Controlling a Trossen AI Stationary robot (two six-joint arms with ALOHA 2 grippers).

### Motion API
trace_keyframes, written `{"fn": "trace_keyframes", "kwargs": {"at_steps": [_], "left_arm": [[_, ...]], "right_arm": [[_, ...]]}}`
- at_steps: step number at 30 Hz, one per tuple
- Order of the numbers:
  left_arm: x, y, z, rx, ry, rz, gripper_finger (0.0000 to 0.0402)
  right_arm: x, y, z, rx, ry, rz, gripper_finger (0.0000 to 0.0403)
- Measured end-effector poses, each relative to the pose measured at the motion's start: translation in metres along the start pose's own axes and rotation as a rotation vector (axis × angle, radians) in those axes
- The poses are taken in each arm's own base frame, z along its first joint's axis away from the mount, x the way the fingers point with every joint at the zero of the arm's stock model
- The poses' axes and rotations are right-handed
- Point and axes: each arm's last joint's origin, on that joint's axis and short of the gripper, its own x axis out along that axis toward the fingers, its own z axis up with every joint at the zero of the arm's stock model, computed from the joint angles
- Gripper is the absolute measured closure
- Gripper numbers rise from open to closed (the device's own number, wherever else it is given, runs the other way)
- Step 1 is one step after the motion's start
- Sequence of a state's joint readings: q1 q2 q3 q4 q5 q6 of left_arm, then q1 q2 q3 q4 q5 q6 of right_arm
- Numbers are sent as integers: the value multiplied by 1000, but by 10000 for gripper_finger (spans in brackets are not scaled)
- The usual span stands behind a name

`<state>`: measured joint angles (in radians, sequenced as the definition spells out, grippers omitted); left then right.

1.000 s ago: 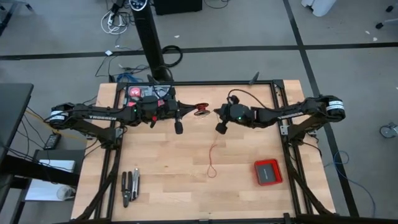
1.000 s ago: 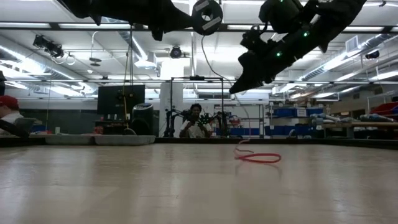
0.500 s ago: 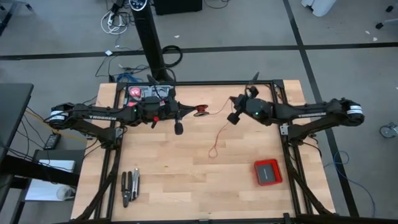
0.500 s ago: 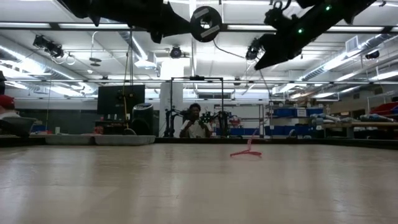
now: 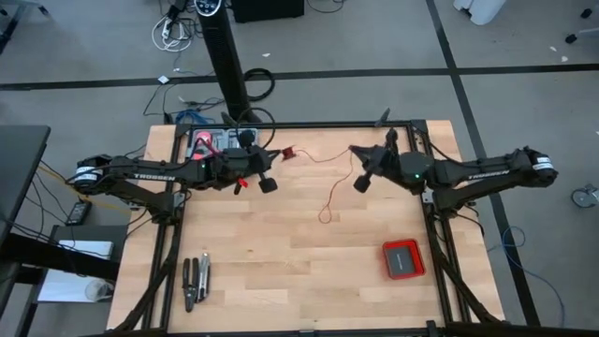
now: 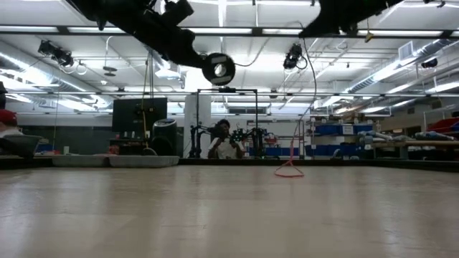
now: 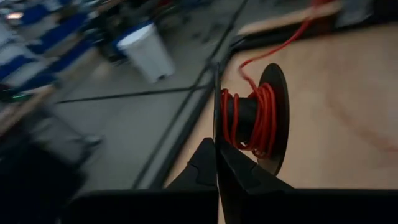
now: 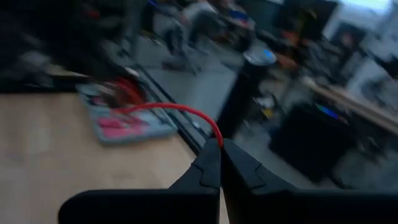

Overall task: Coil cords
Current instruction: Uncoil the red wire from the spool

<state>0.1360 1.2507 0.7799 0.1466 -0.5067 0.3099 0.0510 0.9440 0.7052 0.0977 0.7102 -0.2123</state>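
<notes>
High view: left gripper at table's 12 o'clock, pinching the spool; red wire runs to right gripper at 1 o'clock, tail drooping onto the table

Low view: spool aloft, wire's end loop resting on the table

Left wrist: fingers pressed on the spool's rim, few turns wound

Right wrist: fingers nip the wire

Wire likely light, limp, springy; best pinched near the spool, kept taut
</notes>
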Motion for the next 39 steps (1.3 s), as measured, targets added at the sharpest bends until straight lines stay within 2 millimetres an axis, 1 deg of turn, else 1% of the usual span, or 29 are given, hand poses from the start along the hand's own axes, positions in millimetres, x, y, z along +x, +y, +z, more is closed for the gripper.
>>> {"fn": "trace_keyframes", "kwargs": {"at_steps": [4, 9, 12, 15, 17, 23, 28, 32, 35, 39], "left_arm": [[0, 2, -1, 10, 29, 69, 402], [0, 3, -1, 5, 35, 105, 402], [0, 4, 0, -14, 27, 130, 402], [0, 5, 5, -83, -18, 133, 402], [0, 5, 8, -108, -60, 94, 402], [-1, 3, 15, -159, -161, -29, 402], [-2, 3, 20, -205, -219, -82, 402], [-2, 3, 20, -207, -217, -78, 402], [-2, 3, 20, -208, -216, -76, 402], [-2, 4, 21, -219, -233, -72, 402]], "right_arm": [[-3, 14, 10, -45, -121, 177, 403], [-2, 29, 16, -49, -267, 463, 403], [2, 36, 13, -67, -297, 601, 403], [12, 44, 6, -71, -273, 708, 403], [21, 49, -2, -74, -233, 738, 403], [53, 63, -29, -74, -96, 714, 403], [78, 74, -48, -15, -59, 700, 403], [88, 87, -62, -9, -67, 819, 403], [93, 93, -69, -13, -45, 847, 403], [100, 97, -70, -21, 21, 907, 403]]}}
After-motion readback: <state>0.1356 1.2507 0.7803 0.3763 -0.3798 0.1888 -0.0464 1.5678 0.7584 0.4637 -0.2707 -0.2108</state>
